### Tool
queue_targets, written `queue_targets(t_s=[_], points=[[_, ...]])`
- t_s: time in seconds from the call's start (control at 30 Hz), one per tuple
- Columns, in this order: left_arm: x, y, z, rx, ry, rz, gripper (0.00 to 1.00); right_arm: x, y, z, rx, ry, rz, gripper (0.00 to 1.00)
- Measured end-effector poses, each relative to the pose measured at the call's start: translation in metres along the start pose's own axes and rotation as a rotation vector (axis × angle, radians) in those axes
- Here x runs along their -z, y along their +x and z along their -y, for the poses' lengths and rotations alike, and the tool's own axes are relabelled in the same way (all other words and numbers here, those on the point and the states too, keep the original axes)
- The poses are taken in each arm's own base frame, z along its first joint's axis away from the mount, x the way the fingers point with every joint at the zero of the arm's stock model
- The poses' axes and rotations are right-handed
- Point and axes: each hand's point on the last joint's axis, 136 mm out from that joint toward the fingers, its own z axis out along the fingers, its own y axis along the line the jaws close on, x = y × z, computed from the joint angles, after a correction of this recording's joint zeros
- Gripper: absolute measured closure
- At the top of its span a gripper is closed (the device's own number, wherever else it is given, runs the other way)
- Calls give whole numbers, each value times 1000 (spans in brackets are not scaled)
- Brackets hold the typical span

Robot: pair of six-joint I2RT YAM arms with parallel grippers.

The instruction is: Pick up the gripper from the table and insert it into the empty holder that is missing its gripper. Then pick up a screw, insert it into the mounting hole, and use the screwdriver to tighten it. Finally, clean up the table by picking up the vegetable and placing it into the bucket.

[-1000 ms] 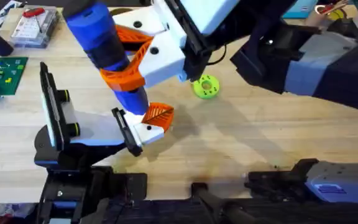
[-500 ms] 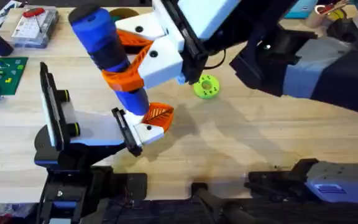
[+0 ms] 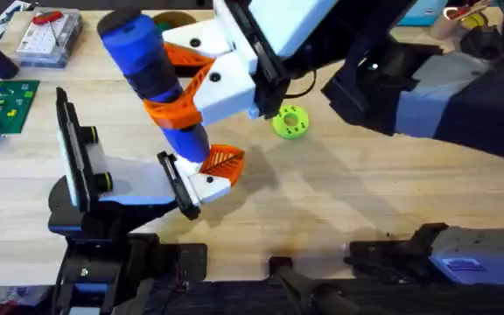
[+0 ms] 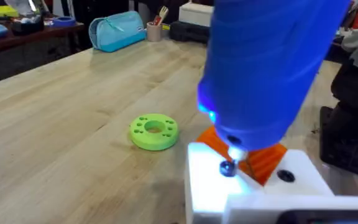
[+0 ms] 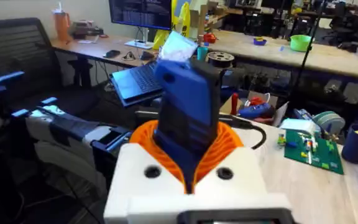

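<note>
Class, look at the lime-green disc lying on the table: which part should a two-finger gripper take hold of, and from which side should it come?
Grip the green disc across its outer rim, coming from straight above. It lies flat on the table, so only its curved side wall gives two opposite faces for the fingers. Its holes look too small for a finger.

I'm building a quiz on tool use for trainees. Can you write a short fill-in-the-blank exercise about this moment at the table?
1. The right gripper is shut on the ____ screwdriver.
2. The screwdriver's tip meets a screw on the white gripper with the ____ ribbed finger.
3. The round disc lying on the table is lime-____.

Missing words: blue; orange; green
</note>
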Motion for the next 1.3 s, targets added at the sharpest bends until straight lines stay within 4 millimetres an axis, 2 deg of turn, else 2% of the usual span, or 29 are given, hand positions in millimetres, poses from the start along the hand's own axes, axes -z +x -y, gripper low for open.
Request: queue_targets(t_s=[1.3], points=[[0, 0, 0, 1, 0, 0, 989, -1, 0, 2, 17, -4, 12, 978]])
